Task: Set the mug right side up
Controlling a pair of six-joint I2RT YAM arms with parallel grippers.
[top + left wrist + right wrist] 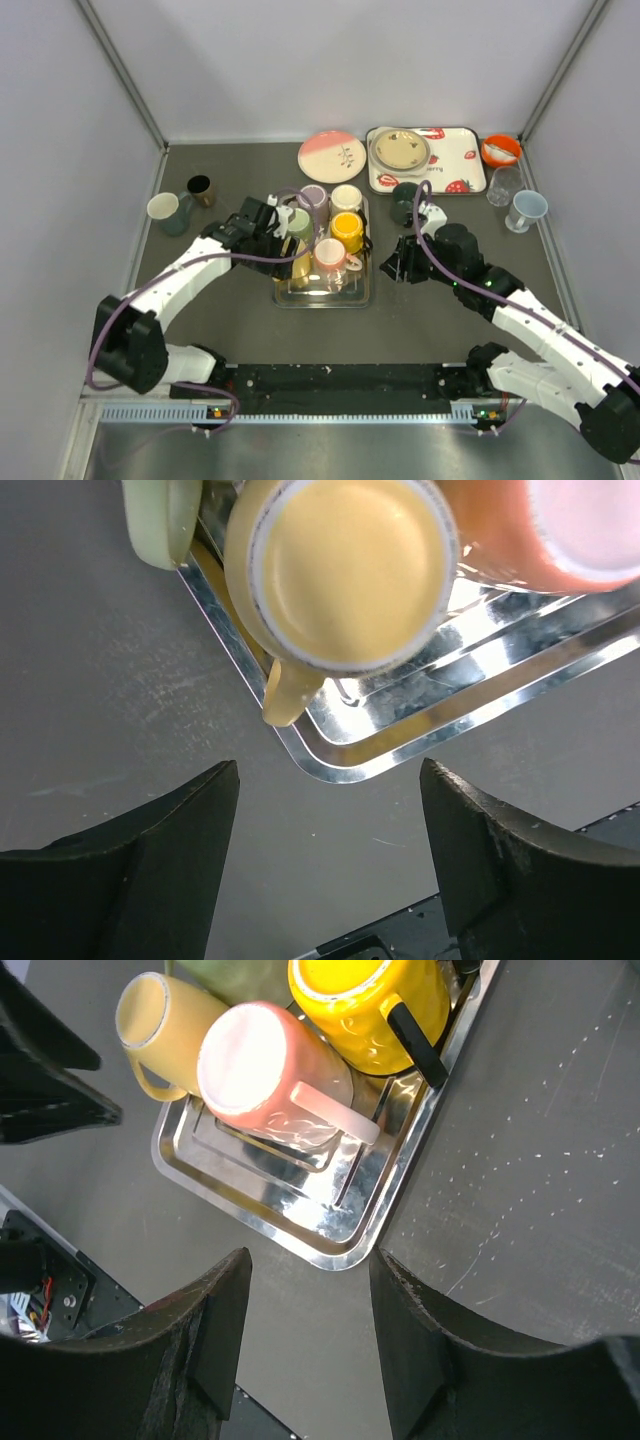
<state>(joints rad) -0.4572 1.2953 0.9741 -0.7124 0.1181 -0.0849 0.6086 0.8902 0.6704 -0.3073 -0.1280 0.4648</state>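
A metal tray (pixel 320 295) in the middle of the table holds several mugs. A pale yellow mug (pixel 350 570) stands upside down at the tray's front left, its flat base up and its handle towards the tray corner. It also shows in the top view (pixel 301 265). A pink mug (pixel 260 1065) beside it is also base up. My left gripper (pixel 330 820) is open and empty, just short of the pale yellow mug, over the tray's corner (pixel 340 770). My right gripper (pixel 308 1310) is open and empty at the tray's front right corner (pixel 330 1250).
A yellow mug (pixel 360 1000), a green mug (pixel 299 222), a lilac mug (pixel 313 196) and a cream mug (pixel 346 197) fill the tray's back. A dark green mug (pixel 405 200) stands right of it. Two mugs (pixel 165 210) stand far left. Plates, a strawberry tray (pixel 470 160) and cups line the back right.
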